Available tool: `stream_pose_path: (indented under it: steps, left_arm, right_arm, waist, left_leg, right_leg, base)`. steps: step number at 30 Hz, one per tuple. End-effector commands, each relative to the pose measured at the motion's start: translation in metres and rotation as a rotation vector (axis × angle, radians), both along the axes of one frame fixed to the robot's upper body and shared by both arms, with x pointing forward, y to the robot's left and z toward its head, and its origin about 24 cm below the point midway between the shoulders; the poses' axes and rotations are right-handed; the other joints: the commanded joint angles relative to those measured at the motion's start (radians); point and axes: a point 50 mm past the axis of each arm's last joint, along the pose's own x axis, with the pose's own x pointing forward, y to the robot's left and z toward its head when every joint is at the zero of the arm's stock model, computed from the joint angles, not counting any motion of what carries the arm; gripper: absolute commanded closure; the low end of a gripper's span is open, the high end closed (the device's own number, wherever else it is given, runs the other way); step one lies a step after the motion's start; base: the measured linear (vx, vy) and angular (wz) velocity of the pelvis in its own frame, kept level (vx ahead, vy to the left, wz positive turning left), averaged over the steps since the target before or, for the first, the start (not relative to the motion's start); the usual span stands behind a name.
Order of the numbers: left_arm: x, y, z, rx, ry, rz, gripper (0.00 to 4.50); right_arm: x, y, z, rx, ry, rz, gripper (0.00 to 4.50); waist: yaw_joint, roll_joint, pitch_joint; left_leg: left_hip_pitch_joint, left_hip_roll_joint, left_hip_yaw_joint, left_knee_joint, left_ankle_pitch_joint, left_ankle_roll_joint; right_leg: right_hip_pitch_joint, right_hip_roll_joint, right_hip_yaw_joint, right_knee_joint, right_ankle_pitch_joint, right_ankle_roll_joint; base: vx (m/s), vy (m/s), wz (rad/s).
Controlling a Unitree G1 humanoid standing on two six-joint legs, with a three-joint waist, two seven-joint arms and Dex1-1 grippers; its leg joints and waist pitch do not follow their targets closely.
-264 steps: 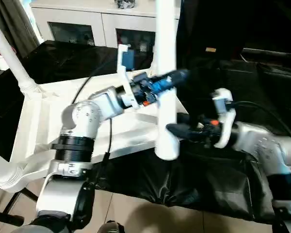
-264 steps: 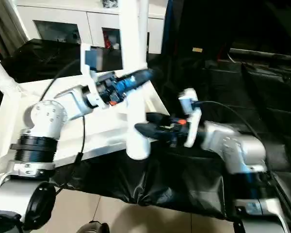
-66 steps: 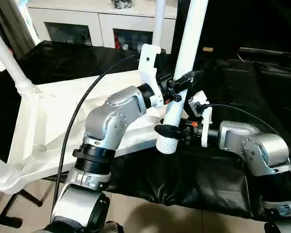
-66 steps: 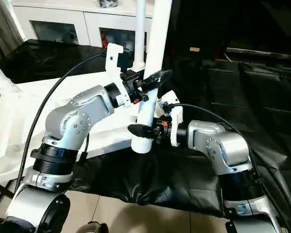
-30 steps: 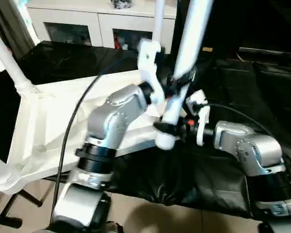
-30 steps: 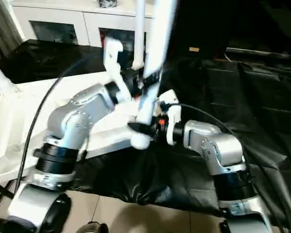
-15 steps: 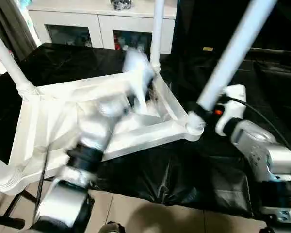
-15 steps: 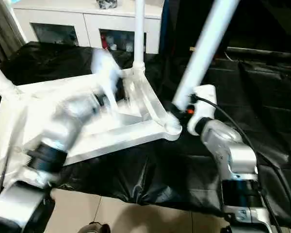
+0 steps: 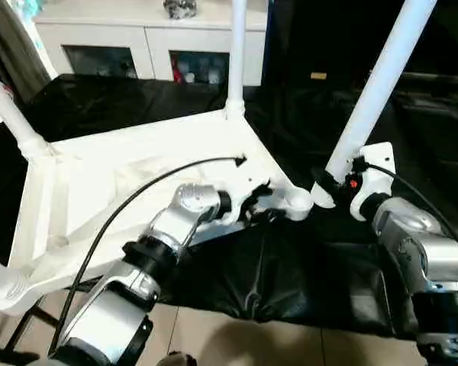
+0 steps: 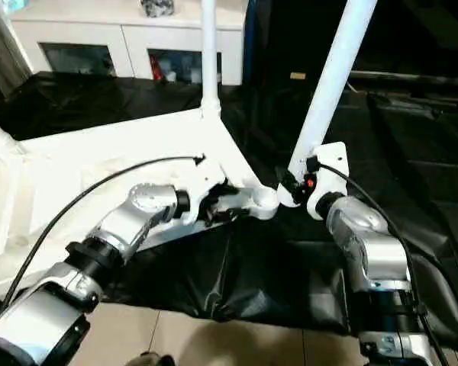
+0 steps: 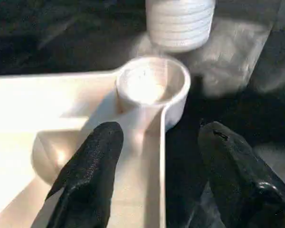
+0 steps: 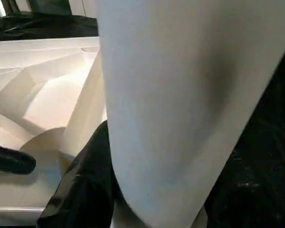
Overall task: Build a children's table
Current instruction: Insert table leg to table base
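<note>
The white tabletop (image 9: 122,175) lies underside up on the black-covered work table. Legs stand in its far corner (image 9: 235,53) and left corner (image 9: 11,114). My right gripper (image 9: 330,181) is shut on another white leg (image 9: 382,72), which leans up and to the right. That leg's ribbed lower end (image 11: 180,21) is held in the air just beside the empty near-right corner socket (image 11: 152,88). My left gripper (image 11: 161,135) is open and low at that corner, one finger over the tabletop's inside and the other over the black cloth outside the rim.
A white cabinet (image 9: 145,34) with glass doors stands behind the work table. Black cloth (image 9: 290,282) hangs over the table's near edge, above a tiled floor. A black cable (image 9: 137,198) runs along my left forearm across the tabletop.
My left gripper has let go of the leg and dropped to the tabletop's near-right corner. My right gripper has carried the leg rightward; it now leans beside the socket.
</note>
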Motion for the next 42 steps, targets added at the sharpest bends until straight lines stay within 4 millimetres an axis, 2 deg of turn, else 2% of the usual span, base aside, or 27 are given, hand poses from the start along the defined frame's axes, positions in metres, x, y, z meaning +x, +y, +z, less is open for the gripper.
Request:
stream_pose_path:
  steps: [1,4,6,7,8,9,10,11,13,14,18,20,22,25,26,28,30,31,32,33,35,37,42]
  left_arm:
    - [0.005,0.005,0.0,0.056,-0.01,0.016,1.85]
    - [0.007,0.008,-0.002,0.063,-0.004,0.033,1.92]
    - [0.008,0.01,-0.004,0.063,0.005,0.032,2.25]
    - [0.008,0.011,-0.004,0.062,0.008,0.03,2.33]
    - [0.008,0.011,-0.005,0.064,0.012,0.028,2.33]
    - [0.007,0.013,-0.007,0.068,0.029,0.02,2.41]
    - [0.006,0.014,-0.008,0.07,0.038,0.017,2.41]
    - [0.006,0.014,-0.008,0.07,0.038,0.017,2.63]
    - [0.006,0.014,-0.009,0.065,0.051,0.017,2.77]
    - [0.006,0.014,-0.009,0.064,0.056,0.016,2.77]
    - [0.004,0.016,-0.012,0.09,0.081,-0.011,3.18]
    - [0.004,0.017,-0.012,0.1,0.088,-0.017,3.28]
    - [0.004,0.018,-0.013,0.104,0.093,-0.012,3.57]
    - [0.005,0.019,-0.012,0.107,0.102,-0.015,3.67]
    - [0.005,0.02,-0.012,0.111,0.105,-0.017,3.91]
    - [0.005,0.021,-0.012,0.116,0.113,-0.02,4.06]
    - [0.005,0.021,-0.012,0.116,0.113,-0.02,4.09]
    - [0.005,0.022,-0.012,0.112,0.115,-0.019,4.32]
    - [0.005,0.022,-0.01,0.101,0.111,-0.018,4.32]
    - [0.005,0.022,-0.009,0.09,0.107,-0.022,4.42]
    - [0.003,0.024,-0.008,0.083,0.1,-0.035,4.49]
    - [0.0,0.027,-0.01,0.087,0.101,-0.057,4.5]
    - [-0.016,0.032,-0.01,0.065,0.056,-0.178,4.5]
  right_arm:
    - [0.0,0.002,0.007,-0.022,-0.031,0.016,2.59]
    - [0.0,0.004,0.006,-0.022,-0.031,0.024,2.59]
    - [0.0,0.005,0.006,-0.023,-0.031,0.028,2.59]
    - [0.0,0.005,0.005,-0.023,-0.031,0.029,2.59]
    - [0.0,0.005,0.005,-0.024,-0.03,0.03,2.59]
    - [0.001,0.006,0.005,-0.025,-0.029,0.032,2.59]
    - [0.001,0.006,0.005,-0.025,-0.028,0.034,2.59]
    - [0.001,0.006,0.005,-0.025,-0.028,0.034,2.59]
    - [0.001,0.007,0.005,-0.024,-0.027,0.039,2.59]
    - [0.002,0.008,0.005,-0.024,-0.026,0.04,2.59]
    - [0.003,0.012,0.005,-0.027,-0.023,0.065,2.59]
    - [0.004,0.013,0.005,-0.027,-0.022,0.078,2.59]
    - [0.004,0.014,0.006,-0.026,-0.021,0.086,2.59]
    - [0.005,0.018,0.009,-0.01,-0.015,0.132,2.59]
    - [0.004,0.02,0.01,-0.001,-0.012,0.159,2.59]
    - [0.002,0.024,0.013,0.029,0.01,0.245,2.59]
    - [0.002,0.024,0.013,0.029,0.01,0.245,2.59]
    - [0.001,0.024,0.013,0.031,0.019,0.266,2.59]
    - [0.001,0.023,0.012,0.027,0.031,0.284,2.59]
    - [0.001,0.023,0.01,0.025,0.041,0.295,2.59]
    - [0.001,0.023,0.009,0.02,0.053,0.308,2.59]
    - [0.001,0.023,0.007,0.01,0.065,0.326,2.59]
    - [0.0,0.024,0.004,0.012,0.088,0.352,2.59]
  waist:
    - [0.0,-0.006,-0.08]
    - [0.0,-0.008,-0.08]
    - [0.0,-0.006,-0.079]
    - [0.0,-0.01,-0.079]
    - [0.001,-0.008,-0.079]
    - [0.0,-0.014,-0.078]
    - [0.001,-0.013,-0.078]
    - [0.001,-0.012,-0.077]
    - [0.002,-0.012,-0.078]
    - [0.001,-0.016,-0.077]
    - [0.002,-0.015,-0.077]
    - [0.003,-0.014,-0.076]
    - [0.002,-0.013,-0.075]
    - [0.002,-0.013,-0.075]
    - [0.001,-0.014,-0.075]
    - [0.002,-0.014,-0.076]
    - [0.002,-0.014,-0.075]
    - [0.003,-0.014,-0.077]
    - [0.003,-0.014,-0.077]
    - [0.003,-0.03,-0.077]
    - [0.004,-0.024,-0.075]
    - [0.004,-0.029,-0.074]
    - [0.002,-0.032,-0.071]
  left_leg:
    - [0.043,0.002,-0.006,-0.061,-0.259,-0.011]
    - [0.044,0.002,-0.006,-0.061,-0.265,-0.007]
    - [0.045,0.002,-0.006,-0.062,-0.271,-0.007]
    - [0.045,0.003,-0.005,-0.062,-0.271,-0.008]
    - [0.045,0.003,-0.006,-0.062,-0.27,-0.007]
    - [0.044,0.003,-0.005,-0.063,-0.268,-0.005]
    - [0.043,0.003,-0.005,-0.062,-0.261,-0.002]
    - [0.043,0.003,-0.005,-0.063,-0.261,-0.001]
    - [0.043,0.003,-0.004,-0.062,-0.257,0.002]
    - [0.043,0.003,-0.004,-0.063,-0.26,0.003]
    - [0.042,0.004,-0.004,-0.062,-0.256,0.009]
    - [0.043,0.004,-0.004,-0.064,-0.262,0.007]
    - [0.043,0.005,-0.005,-0.065,-0.272,0.001]
    - [0.044,0.005,-0.005,-0.066,-0.283,-0.001]
    - [0.043,0.005,-0.005,-0.066,-0.285,0.0]
    - [0.042,0.005,-0.006,-0.066,-0.277,0.006]
    - [0.042,0.006,-0.005,-0.065,-0.27,0.008]
    - [0.041,0.005,-0.005,-0.064,-0.259,0.01]
    - [0.042,0.006,-0.005,-0.064,-0.258,0.011]
    - [0.04,0.006,-0.004,-0.064,-0.245,0.019]
    - [0.04,0.006,-0.003,-0.062,-0.239,0.026]
    - [0.038,0.008,-0.003,-0.063,-0.242,0.029]
    - [0.037,0.01,-0.002,-0.067,-0.237,0.031]
  right_leg:
    - [0.036,-0.02,0.005,-0.083,-0.102,-0.216]
    - [0.036,-0.022,0.005,-0.084,-0.106,-0.224]
    - [0.035,-0.022,0.005,-0.085,-0.122,-0.225]
    - [0.035,-0.023,0.005,-0.084,-0.125,-0.226]
    - [0.035,-0.023,0.005,-0.084,-0.124,-0.226]
    - [0.034,-0.023,0.005,-0.086,-0.126,-0.227]
    - [0.035,-0.024,0.006,-0.085,-0.125,-0.227]
    - [0.034,-0.024,0.006,-0.085,-0.129,-0.227]
    - [0.035,-0.024,0.006,-0.084,-0.124,-0.229]
    - [0.035,-0.024,0.006,-0.085,-0.128,-0.228]
    - [0.034,-0.025,0.006,-0.085,-0.136,-0.229]
    - [0.033,-0.026,0.006,-0.086,-0.148,-0.227]
    - [0.032,-0.025,0.007,-0.087,-0.156,-0.225]
    - [0.032,-0.027,0.006,-0.088,-0.166,-0.223]
    - [0.032,-0.026,0.007,-0.088,-0.167,-0.224]
    - [0.036,-0.027,0.006,-0.085,-0.147,-0.228]
    - [0.034,-0.026,0.007,-0.085,-0.135,-0.233]
    - [0.035,-0.027,0.007,-0.084,-0.123,-0.237]
    - [0.036,-0.027,0.006,-0.084,-0.119,-0.238]
    - [0.038,-0.027,0.006,-0.081,-0.11,-0.242]
    - [0.035,-0.028,0.006,-0.082,-0.121,-0.244]
    - [0.036,-0.031,0.006,-0.084,-0.151,-0.241]
    - [0.032,-0.031,0.007,-0.086,-0.19,-0.226]
  base:
    - [0.0,0.0,0.0]
    - [0.0,0.0,0.0]
    - [0.0,0.0,0.0]
    - [0.0,0.0,0.0]
    - [0.0,0.0,0.0]
    - [0.0,0.0,0.0]
    - [0.0,0.0,0.0]
    - [0.0,0.0,0.0]
    - [0.0,0.0,0.0]
    - [0.0,0.0,0.0]
    - [0.0,0.0,0.0]
    - [0.0,0.0,0.0]
    - [0.0,0.0,0.0]
    - [0.0,0.0,0.0]
    - [0.0,0.0,0.0]
    - [0.0,0.0,0.0]
    - [0.0,0.0,0.0]
    - [0.0,0.0,0.0]
    - [0.0,0.0,0.0]
    - [0.0,0.0,0.0]
    - [0.0,0.0,0.0]
    - [0.0,0.0,0.0]
    - [0.0,0.0,0.0]
